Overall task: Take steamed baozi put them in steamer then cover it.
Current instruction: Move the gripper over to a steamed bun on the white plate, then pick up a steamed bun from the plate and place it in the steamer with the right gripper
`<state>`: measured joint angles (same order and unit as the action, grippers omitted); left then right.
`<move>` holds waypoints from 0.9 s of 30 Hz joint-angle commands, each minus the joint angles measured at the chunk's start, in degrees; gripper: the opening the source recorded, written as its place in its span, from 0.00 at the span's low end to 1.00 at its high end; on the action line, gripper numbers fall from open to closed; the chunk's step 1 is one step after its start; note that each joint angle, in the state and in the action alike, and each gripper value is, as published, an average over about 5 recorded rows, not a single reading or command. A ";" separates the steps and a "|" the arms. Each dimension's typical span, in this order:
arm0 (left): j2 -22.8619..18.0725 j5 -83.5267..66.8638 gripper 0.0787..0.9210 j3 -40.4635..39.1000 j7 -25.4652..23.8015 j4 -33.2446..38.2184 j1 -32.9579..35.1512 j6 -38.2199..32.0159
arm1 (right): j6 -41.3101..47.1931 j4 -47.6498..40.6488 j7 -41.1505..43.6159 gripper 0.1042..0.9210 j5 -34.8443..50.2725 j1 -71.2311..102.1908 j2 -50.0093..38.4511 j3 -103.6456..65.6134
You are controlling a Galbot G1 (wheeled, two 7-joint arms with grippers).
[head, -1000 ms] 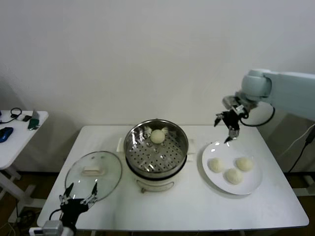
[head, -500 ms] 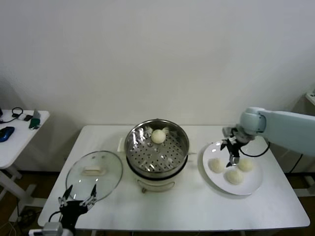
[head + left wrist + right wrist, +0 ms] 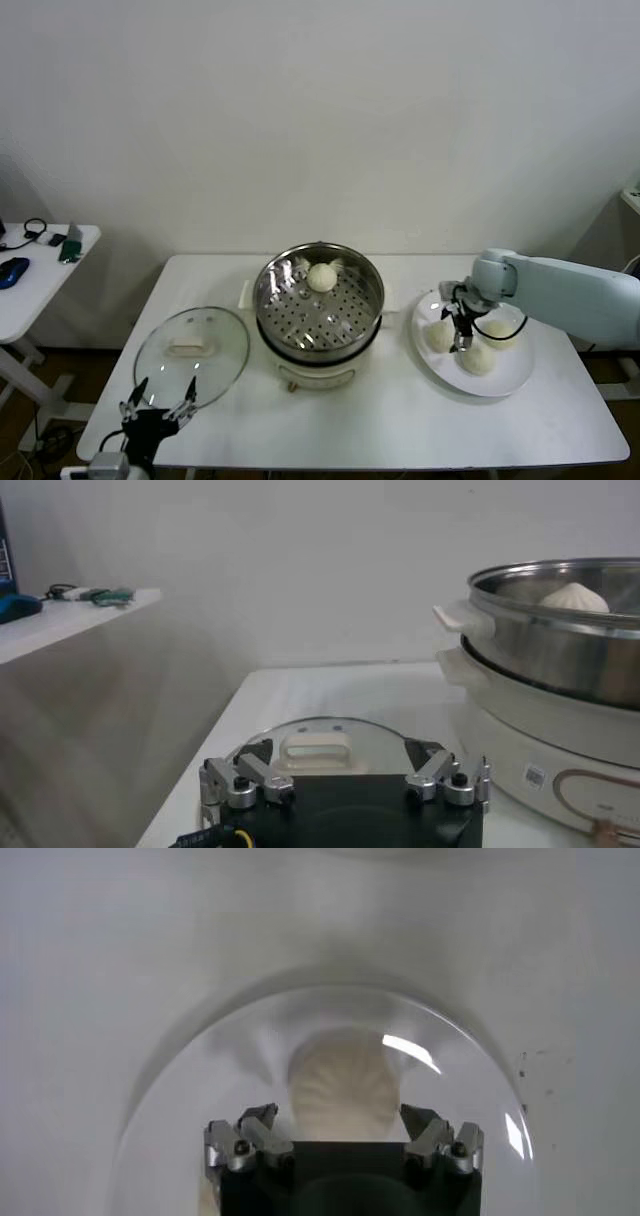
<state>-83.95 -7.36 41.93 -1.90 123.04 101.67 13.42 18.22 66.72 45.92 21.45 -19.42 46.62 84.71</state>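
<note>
The steel steamer (image 3: 318, 322) stands mid-table with one baozi (image 3: 320, 277) on its perforated tray. Three more baozi (image 3: 476, 360) lie on a white plate (image 3: 510, 378) to its right. My right gripper (image 3: 458, 330) is down on the plate, open, over the left baozi (image 3: 436, 338). In the right wrist view that baozi (image 3: 345, 1086) sits between the spread fingers (image 3: 262, 1120) of the gripper (image 3: 340, 1120), which do not touch it. The glass cover (image 3: 190, 345) lies flat left of the steamer. My left gripper (image 3: 158, 400) waits open at the table's front-left; it shows in its wrist view (image 3: 342, 772) before the cover (image 3: 318, 746).
A small side table (image 3: 40, 265) with a few items stands at far left. The steamer's rim and handle (image 3: 462, 615) rise close beside the left gripper in the left wrist view. The plate rim (image 3: 180, 1078) curves round the right gripper.
My right gripper has come down from above the plate's far edge and moved left onto the plate, over the left baozi. The left arm and the cover have not moved.
</note>
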 commanded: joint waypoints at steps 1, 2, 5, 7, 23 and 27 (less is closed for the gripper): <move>0.04 0.01 0.88 -0.01 0.08 0.02 0.09 -0.16 | 0.64 -2.49 -1.16 0.83 -1.38 3.31 0.94 -2.82; 0.03 0.02 0.88 -0.03 0.10 0.00 0.09 -0.19 | 0.59 -2.72 -1.11 0.82 -1.47 3.22 1.05 -2.85; -0.07 0.03 0.88 -0.10 0.11 0.04 0.09 -0.23 | 0.47 -3.13 -0.76 0.79 -1.52 2.77 1.27 -2.81; -0.13 0.07 0.88 -0.12 0.12 0.05 0.05 -0.26 | 0.33 -3.12 -0.38 0.76 -1.36 2.31 1.30 -2.75; -0.24 0.37 0.88 -0.23 0.10 -0.01 -0.60 -0.40 | -3.61 4.74 7.72 0.67 7.08 -21.08 -2.64 8.84; -0.17 0.35 0.88 -0.27 0.06 0.00 -0.95 -0.36 | -4.44 7.62 10.47 0.67 12.51 -32.86 -2.16 13.74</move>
<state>-84.24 -7.01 41.71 -1.79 123.05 100.91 13.00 15.14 69.82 51.93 26.81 -33.04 45.10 90.02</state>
